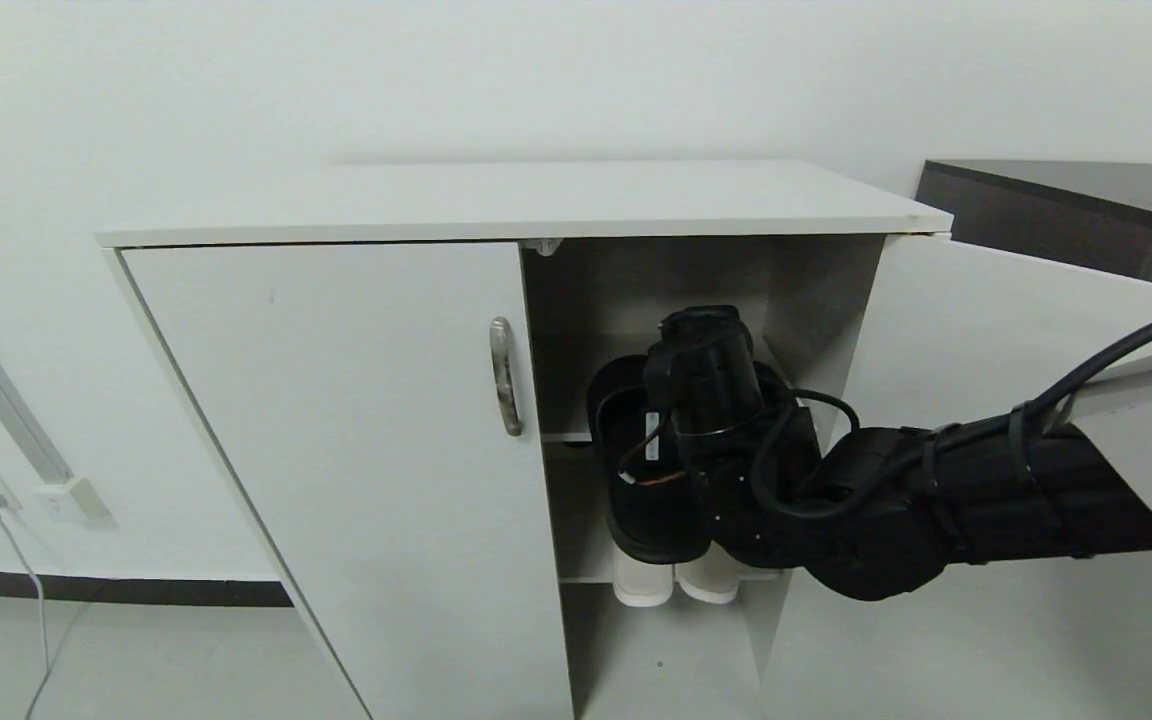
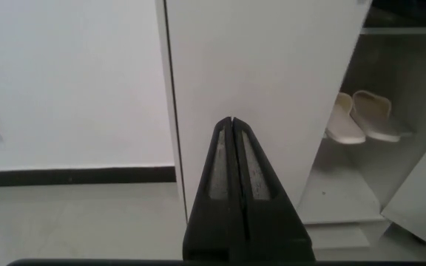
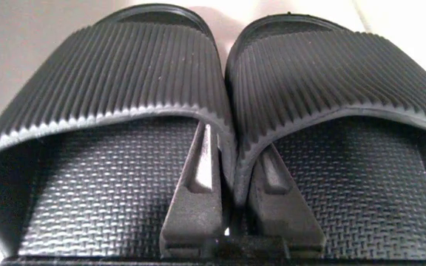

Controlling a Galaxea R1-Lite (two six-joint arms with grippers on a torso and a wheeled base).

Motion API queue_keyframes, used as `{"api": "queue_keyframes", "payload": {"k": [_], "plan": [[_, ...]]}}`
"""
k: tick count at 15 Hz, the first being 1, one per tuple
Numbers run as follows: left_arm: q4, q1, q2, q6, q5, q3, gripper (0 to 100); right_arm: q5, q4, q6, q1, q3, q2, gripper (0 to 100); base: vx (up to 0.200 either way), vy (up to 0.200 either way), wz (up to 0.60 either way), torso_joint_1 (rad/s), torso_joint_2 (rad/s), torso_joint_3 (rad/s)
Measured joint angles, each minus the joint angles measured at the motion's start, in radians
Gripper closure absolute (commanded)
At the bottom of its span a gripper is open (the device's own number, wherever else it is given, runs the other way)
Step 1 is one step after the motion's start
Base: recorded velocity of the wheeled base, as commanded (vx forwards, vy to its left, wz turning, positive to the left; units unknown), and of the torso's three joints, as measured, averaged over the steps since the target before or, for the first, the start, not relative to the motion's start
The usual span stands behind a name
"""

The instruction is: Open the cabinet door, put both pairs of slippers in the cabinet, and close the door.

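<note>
Right claw (image 3: 235,148) pinches both black slippers (image 1: 636,500) by their inner walls, one bundle at the shelf (image 1: 561,436) edge above the white slippers (image 1: 676,585). The left claw (image 2: 232,148) is closed and empty.

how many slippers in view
4. Two black slippers are clamped in the right gripper at the cabinet opening; two white slippers sit side by side on the shelf below. Others may hide behind the shut door.

Right arm (image 1: 936,490) extended, both jaws closed.
The right tool (image 3: 237,151) clamps the paired black slippers (image 3: 109,170) by their inner walls; the left tool (image 2: 231,129) points forward, fingers pressed flat together.
</note>
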Motion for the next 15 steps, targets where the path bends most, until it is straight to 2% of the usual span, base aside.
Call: {"api": "queue_keyframes", "payload": {"k": [5,10,15], "plan": [[-0.001,0.0,0.0,0.0,0.0,0.0,100,0.0,-0.003,-0.003,-0.002,0.0,0.001,100,0.2,0.0,0.0,0.004,0.0,0.003],[-0.001,0.0,0.0,-0.003,0.003,0.0,100,0.003,-0.002,-0.002,-0.014,-0.007,0.005,100,0.0,0.0,0.0,0.0,0.0,0.0],[-0.001,0.0,0.0,-0.003,0.003,0.0,100,0.01,0.049,-0.004,-0.047,-0.096,0.035,100,0.0,0.0,0.0,0.0,0.0,0.0]]}}
